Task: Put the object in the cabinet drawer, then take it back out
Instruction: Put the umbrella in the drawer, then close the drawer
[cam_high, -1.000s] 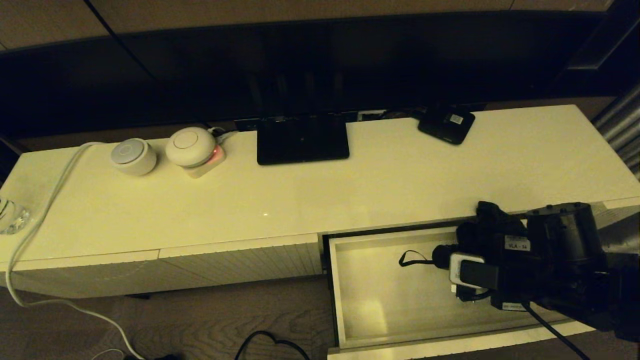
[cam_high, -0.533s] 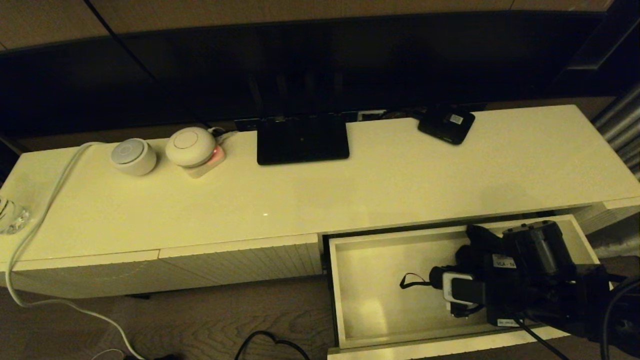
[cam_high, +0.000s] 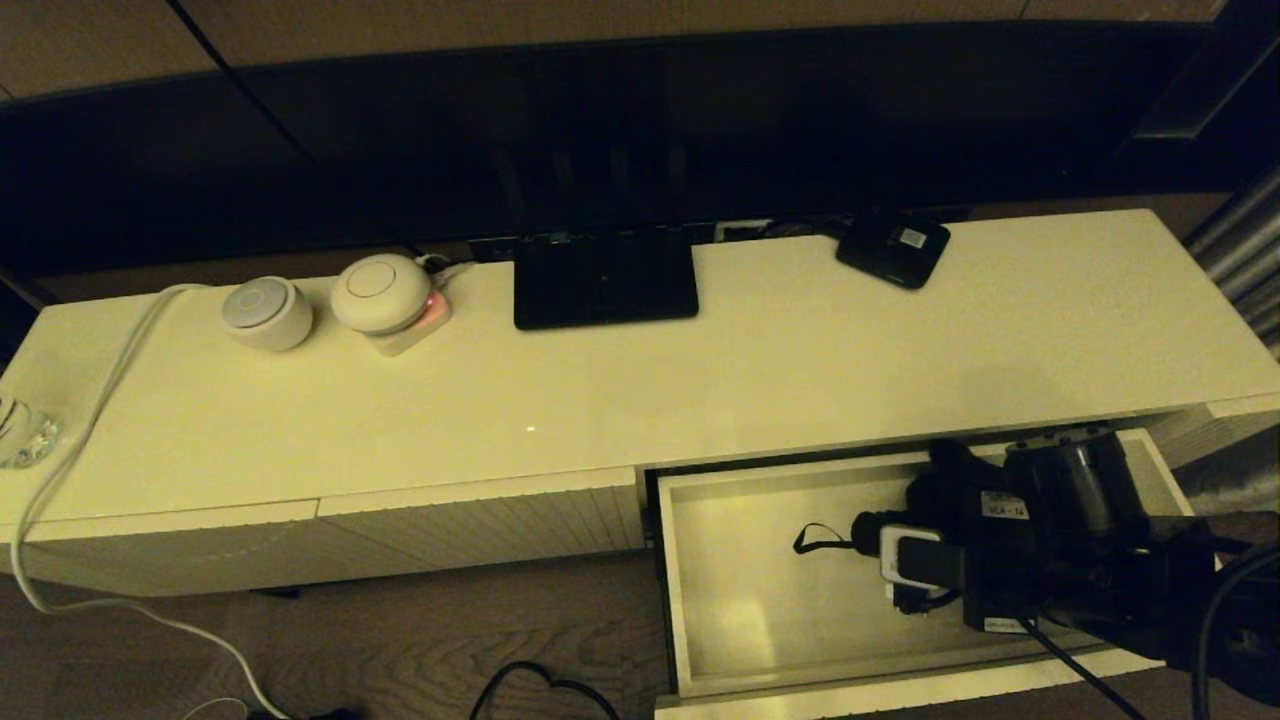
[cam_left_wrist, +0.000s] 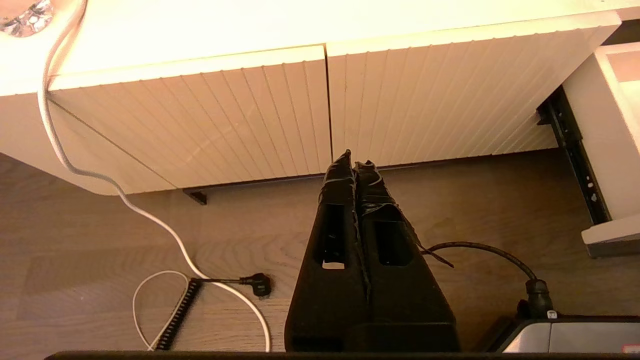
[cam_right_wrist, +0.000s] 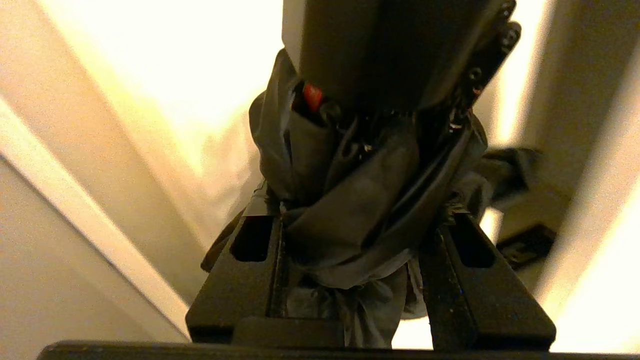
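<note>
The cream cabinet drawer (cam_high: 750, 590) stands pulled out at the lower right. Inside it my right gripper (cam_right_wrist: 355, 220) is shut on the bunched fabric of the black compact umbrella (cam_right_wrist: 350, 200). In the head view the umbrella's short handle (cam_high: 866, 530) and thin wrist loop (cam_high: 812, 540) point left over the drawer floor. My right wrist (cam_high: 1060, 520) covers the rest of the umbrella. I cannot tell whether the umbrella touches the drawer floor. My left gripper (cam_left_wrist: 354, 161) is shut and empty, low over the floor before the closed ribbed panels.
On the cabinet top (cam_high: 800, 360) are a flat black box with a white label (cam_high: 893, 250), a black screen base (cam_high: 605, 280), two round white devices (cam_high: 266, 312) and a white cable (cam_high: 90, 420). Cables lie on the wooden floor (cam_left_wrist: 255, 285).
My right gripper has gone down into the drawer with the umbrella, then shifted slightly back toward the cabinet. The left arm has not moved.
</note>
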